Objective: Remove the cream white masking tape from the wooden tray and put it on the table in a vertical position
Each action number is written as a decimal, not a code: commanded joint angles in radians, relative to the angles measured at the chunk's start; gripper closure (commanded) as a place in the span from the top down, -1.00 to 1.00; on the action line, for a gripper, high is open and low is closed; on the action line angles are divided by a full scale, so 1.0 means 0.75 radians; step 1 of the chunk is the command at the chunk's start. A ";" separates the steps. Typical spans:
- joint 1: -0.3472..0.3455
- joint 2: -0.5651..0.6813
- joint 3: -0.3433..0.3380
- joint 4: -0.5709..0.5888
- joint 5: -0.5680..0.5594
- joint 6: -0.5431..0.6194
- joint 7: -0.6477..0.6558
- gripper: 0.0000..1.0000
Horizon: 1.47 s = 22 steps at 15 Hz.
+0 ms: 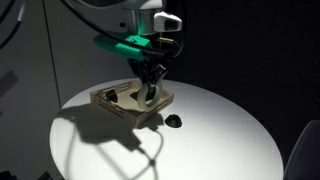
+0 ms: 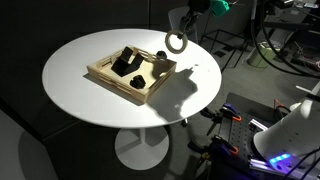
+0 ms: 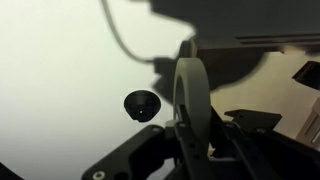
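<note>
1. My gripper (image 3: 193, 140) comes in from the bottom of the wrist view, its jaws closed on the cream white masking tape (image 3: 192, 95).
2. The roll stands on edge between the jaws. In the wrist view I see only its narrow rim, rising upright from the grip.
3. In an exterior view the tape (image 2: 175, 42) hangs under my hand as an upright ring, its wide open centre facing the camera.
4. It is out of the wooden tray (image 2: 105, 72) and just beyond the tray's far corner, over the table (image 2: 90, 100). Its lower edge is clear of the white top.
5. Beside the roll in the wrist view, a small black lump (image 3: 143, 103) sits on the table, close to the tape but apart from it. In an exterior view that lump (image 1: 174, 121) lies just off the tray's corner.
6. Dark objects (image 2: 127, 62) sit inside the tray.
7. The tray rests on the round table, nearer one side than the centre, and my arm's shadow falls across the white top.
</note>
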 commanded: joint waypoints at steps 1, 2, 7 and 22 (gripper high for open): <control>0.025 0.030 -0.022 0.027 0.064 -0.023 -0.083 -0.89; 0.025 0.037 -0.022 0.025 0.072 -0.014 -0.091 -0.89; -0.010 0.057 -0.048 0.018 0.069 -0.006 -0.081 -0.89; -0.034 0.142 -0.088 0.027 0.197 -0.004 -0.251 -0.89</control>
